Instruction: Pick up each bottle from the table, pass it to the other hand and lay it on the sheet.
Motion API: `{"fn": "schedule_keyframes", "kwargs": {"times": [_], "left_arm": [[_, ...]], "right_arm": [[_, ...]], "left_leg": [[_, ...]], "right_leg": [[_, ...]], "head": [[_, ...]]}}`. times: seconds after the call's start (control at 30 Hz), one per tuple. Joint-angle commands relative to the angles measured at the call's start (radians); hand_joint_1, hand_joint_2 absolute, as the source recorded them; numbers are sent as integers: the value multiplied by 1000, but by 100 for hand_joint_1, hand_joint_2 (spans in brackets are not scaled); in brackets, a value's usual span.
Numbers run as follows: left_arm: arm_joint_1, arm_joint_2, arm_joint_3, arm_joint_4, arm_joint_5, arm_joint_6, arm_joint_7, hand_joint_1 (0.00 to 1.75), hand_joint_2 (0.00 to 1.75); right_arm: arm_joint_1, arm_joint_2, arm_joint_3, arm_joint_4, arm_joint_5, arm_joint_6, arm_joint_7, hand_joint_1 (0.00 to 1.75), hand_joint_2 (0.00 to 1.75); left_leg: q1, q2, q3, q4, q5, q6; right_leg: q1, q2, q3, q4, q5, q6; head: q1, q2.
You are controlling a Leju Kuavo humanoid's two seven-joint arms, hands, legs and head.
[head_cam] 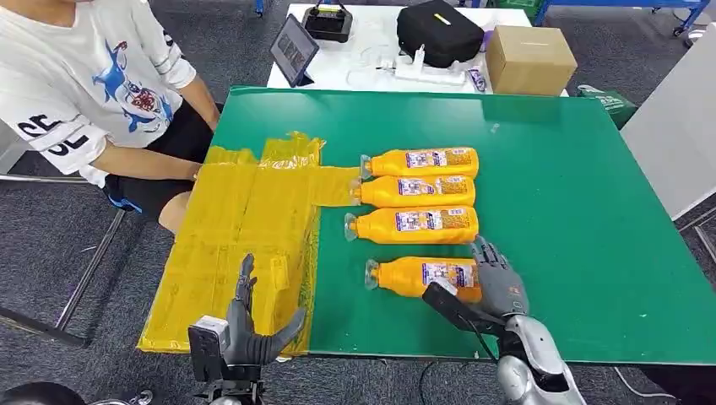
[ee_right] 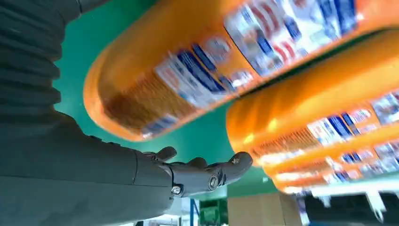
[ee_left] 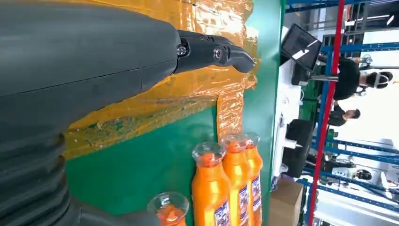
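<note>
Several orange bottles with clear caps lie side by side on the green table [head_cam: 574,211], caps toward the yellow sheet [head_cam: 245,219]. My right hand [head_cam: 494,283] is at the base end of the nearest bottle [head_cam: 422,276], fingers spread over it and thumb in front, not clasped. In the right wrist view that bottle [ee_right: 197,70] lies close over my open right hand [ee_right: 117,174]. My left hand [head_cam: 249,325] hovers open over the sheet's near edge, holding nothing. The left wrist view has my left hand [ee_left: 94,70] above the sheet [ee_left: 188,89], with the bottle caps [ee_left: 210,155] beyond.
A person [head_cam: 93,84] sits at the table's left side, a forearm by the sheet's far corner. Behind the green table stands a white table with a tablet [head_cam: 293,48], a black bag [head_cam: 439,32] and a cardboard box [head_cam: 529,57].
</note>
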State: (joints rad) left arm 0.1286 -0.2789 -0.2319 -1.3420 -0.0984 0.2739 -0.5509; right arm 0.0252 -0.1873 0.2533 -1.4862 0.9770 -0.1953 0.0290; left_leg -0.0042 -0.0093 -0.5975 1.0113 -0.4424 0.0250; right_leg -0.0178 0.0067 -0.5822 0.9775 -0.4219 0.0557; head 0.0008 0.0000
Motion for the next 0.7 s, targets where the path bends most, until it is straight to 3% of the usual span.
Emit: {"fn": "schedule_keyframes", "kwargs": {"times": [0.03, 0.6, 0.63, 0.67, 0.7], "left_arm": [[-54, -6, 10, 99, -23, 19, 3, 0, 175], [-64, -7, 22, 123, -22, 11, 1, 0, 175], [-64, -7, 22, 123, -22, 11, 1, 0, 175], [-65, -7, 23, 125, -21, 10, 1, 0, 175], [-67, -7, 23, 127, -21, 8, 1, 0, 175]], "right_arm": [[-130, 6, 35, 237, -13, 69, 14, 0, 175], [-121, -49, 46, 261, -136, 206, 85, 2, 175], [-121, -49, 46, 261, -136, 206, 85, 10, 175], [-122, -49, 44, 268, -144, 212, 88, 49, 175], [-121, -53, 50, 271, -151, 224, 93, 106, 175]], "left_leg": [[1, 2, 3, -1, -1, -1], [1, -1, 5, -1, 0, -1], [2, -1, 6, -1, 0, -1], [2, -2, 6, -1, 0, -2], [2, -1, 7, -1, 0, -2]], "right_leg": [[1, 1, 3, -2, 1, -2], [1, -2, 6, -2, 0, -1], [2, -2, 7, -3, 0, -2], [3, -3, 8, -4, 0, -3], [2, -2, 8, -3, 0, -2]], "head": [[-1, 0], [0, 0], [0, 0], [0, 0], [-1, 0]]}}
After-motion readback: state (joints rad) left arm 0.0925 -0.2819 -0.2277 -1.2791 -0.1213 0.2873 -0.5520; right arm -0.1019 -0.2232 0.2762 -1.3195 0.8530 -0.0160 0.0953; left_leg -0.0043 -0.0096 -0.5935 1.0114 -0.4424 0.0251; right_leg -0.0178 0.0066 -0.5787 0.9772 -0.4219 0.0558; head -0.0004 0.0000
